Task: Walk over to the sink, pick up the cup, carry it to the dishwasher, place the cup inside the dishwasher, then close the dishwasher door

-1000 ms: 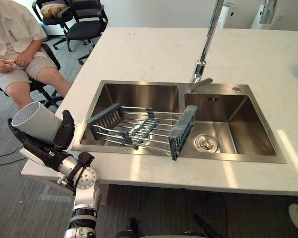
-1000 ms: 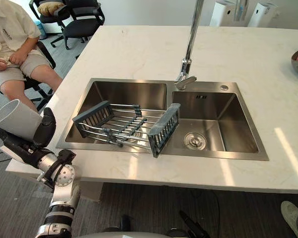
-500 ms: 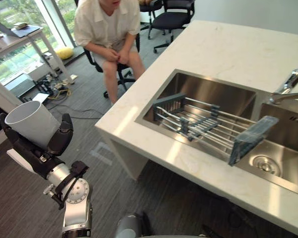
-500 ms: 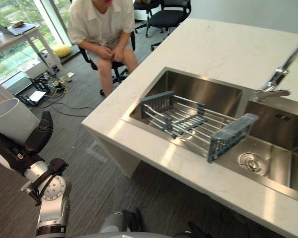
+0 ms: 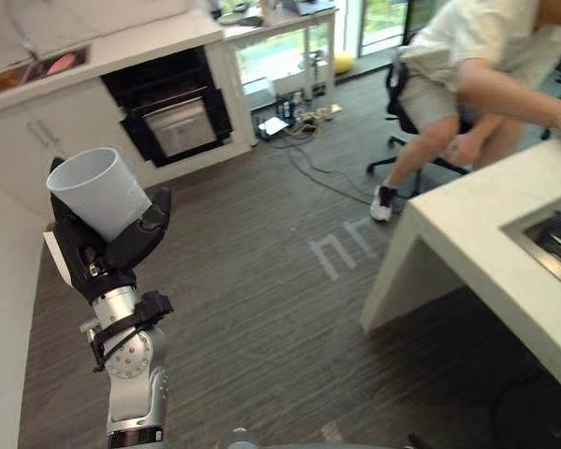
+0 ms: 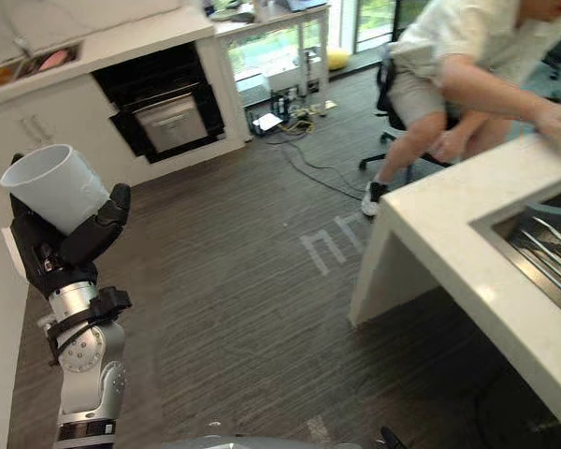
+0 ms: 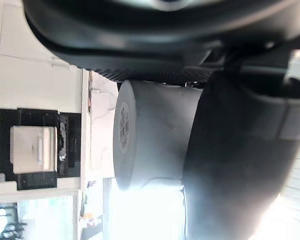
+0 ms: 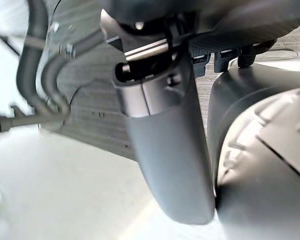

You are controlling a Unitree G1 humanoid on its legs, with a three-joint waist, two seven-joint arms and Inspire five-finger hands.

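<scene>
- One cup (image 5: 98,192), mouth up, tilted, clamped in left hand (image 5: 98,264) w/ thumb round it, high over floor.
- One right hand (image 8: 165,160): open.
- Tip: firm grip, cup steady, no arm swing while walking.
- One counter (image 5: 486,253) w/ one sink (image 5: 556,243) at right; clear its corner.
- One person (image 5: 467,65) seated beyond.
- One black dishwasher (image 5: 173,117) at far wall, prob. the target.
</scene>
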